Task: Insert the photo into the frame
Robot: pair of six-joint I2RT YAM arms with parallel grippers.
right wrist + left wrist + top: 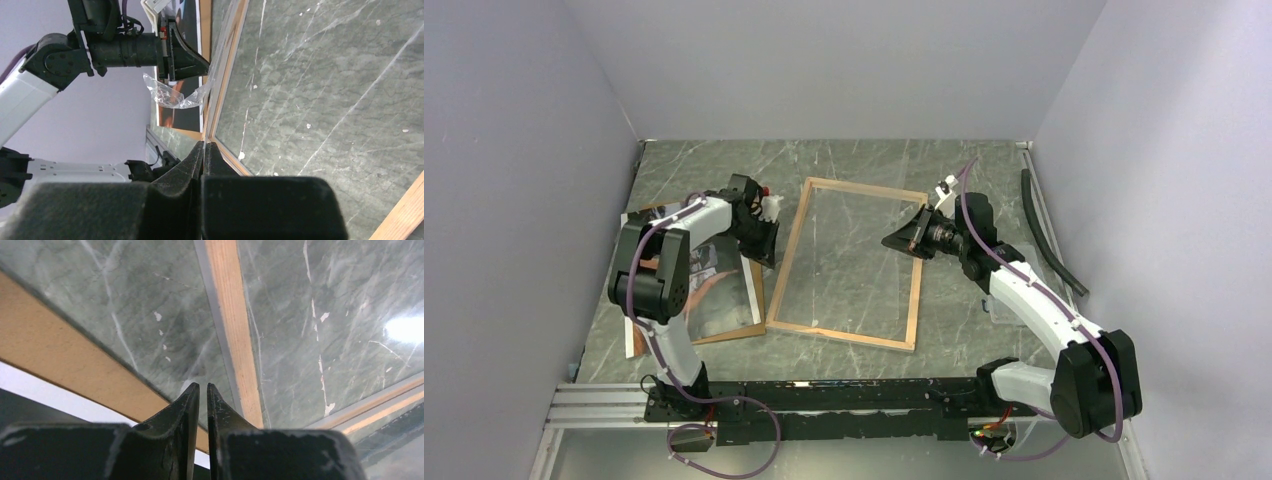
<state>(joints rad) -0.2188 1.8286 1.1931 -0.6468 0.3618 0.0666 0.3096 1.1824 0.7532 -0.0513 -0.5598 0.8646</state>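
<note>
The frame (pixel 792 255) lies wood-back up in the middle of the table; it also shows in the left wrist view (pixel 235 330) and the right wrist view (pixel 226 80). The photo (pixel 709 278) lies at the left on the brown backing board (pixel 734 333), partly under the left arm, and shows in the right wrist view (pixel 180 117). A clear transparent sheet (pixel 844 260) hangs over the frame between both grippers. My left gripper (pixel 769 240) (pixel 203 386) is closing on its left edge, crumpled there (pixel 175 95). My right gripper (pixel 892 242) (pixel 205 143) is shut on its right edge.
A black curved strip (pixel 1049 230) lies along the right wall. A pale clear piece (pixel 1009 295) lies by the right arm. Grey walls close in the table on three sides. A metal rail (pixel 604 405) runs along the near edge.
</note>
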